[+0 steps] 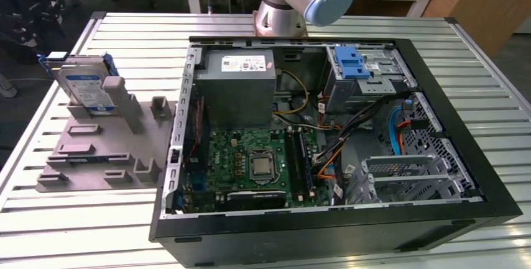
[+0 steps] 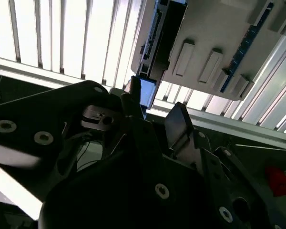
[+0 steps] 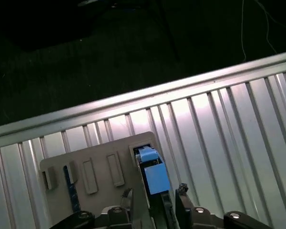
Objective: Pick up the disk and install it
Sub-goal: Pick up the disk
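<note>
The disk stands upright on its edge in a slot at the far end of a grey moulded holder, its white-and-blue label facing the exterior camera and its blue carrier frame showing along the top edge. The holder lies flat on the slatted metal table at the exterior view's left, just beside the open case and not touching it. In the first wrist view the disk is seen edge-on from above, seated in the holder, with the gripper lined up over it; its 2 fingers are spread apart, 1 to each side of the blue frame, and grip nothing. The second wrist view shows the same spread gripper with the disk and the holder beyond it. Inside the case a large grey metal box sits above the green motherboard, and a blue latch tops a silver cage at the far corner. The arm rises from the table behind the case
</note>
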You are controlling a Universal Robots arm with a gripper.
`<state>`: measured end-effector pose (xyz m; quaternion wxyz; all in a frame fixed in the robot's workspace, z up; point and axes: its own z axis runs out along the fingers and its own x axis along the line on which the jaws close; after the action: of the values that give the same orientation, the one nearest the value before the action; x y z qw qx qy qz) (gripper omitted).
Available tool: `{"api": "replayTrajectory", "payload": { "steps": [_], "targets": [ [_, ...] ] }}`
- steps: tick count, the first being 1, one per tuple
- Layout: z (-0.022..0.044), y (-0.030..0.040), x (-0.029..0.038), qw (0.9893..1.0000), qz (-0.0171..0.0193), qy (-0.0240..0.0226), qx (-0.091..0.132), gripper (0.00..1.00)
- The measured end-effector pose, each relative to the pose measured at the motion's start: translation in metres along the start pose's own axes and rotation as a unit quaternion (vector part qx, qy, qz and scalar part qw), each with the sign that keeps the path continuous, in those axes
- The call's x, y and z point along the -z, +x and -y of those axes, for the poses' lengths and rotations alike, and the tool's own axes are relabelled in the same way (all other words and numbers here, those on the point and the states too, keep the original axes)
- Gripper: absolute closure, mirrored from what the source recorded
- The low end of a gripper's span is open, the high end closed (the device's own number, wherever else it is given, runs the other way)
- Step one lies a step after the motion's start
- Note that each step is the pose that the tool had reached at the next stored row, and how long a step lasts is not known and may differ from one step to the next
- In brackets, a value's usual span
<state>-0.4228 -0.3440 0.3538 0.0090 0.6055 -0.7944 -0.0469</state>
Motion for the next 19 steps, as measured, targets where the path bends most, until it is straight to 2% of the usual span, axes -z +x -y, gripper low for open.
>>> {"api": "replayTrajectory", "payload": {
  "steps": [2, 4, 5, 8, 11, 14, 19],
  "targets": [
    [0.0001, 0.0000, -0.0010, 0.9999, 0.0001, 0.0032, 0.011, 0.47],
    [0.0000, 0.0001, -0.0019, 0.9998, 0.0010, 0.0082, 0.017, 0.47],
    [-0.0002, 0.0002, -0.0024, 0.9998, 0.0017, 0.0113, 0.018, 0.41],
    [-0.0004, 0.0005, -0.0045, 0.9996, 0.0033, 0.0184, 0.023, 0.41],
    [-0.0003, 0.0005, -0.0060, 0.9987, 0.0020, 0.0183, 0.047, 0.41],
    [-0.0004, 0.0006, -0.0072, 0.9972, 0.0003, 0.0171, 0.072, 0.41],
    [-0.0049, 0.0020, -0.0111, 0.9969, 0.0005, 0.0184, 0.076, 0.41]
  ]
}}
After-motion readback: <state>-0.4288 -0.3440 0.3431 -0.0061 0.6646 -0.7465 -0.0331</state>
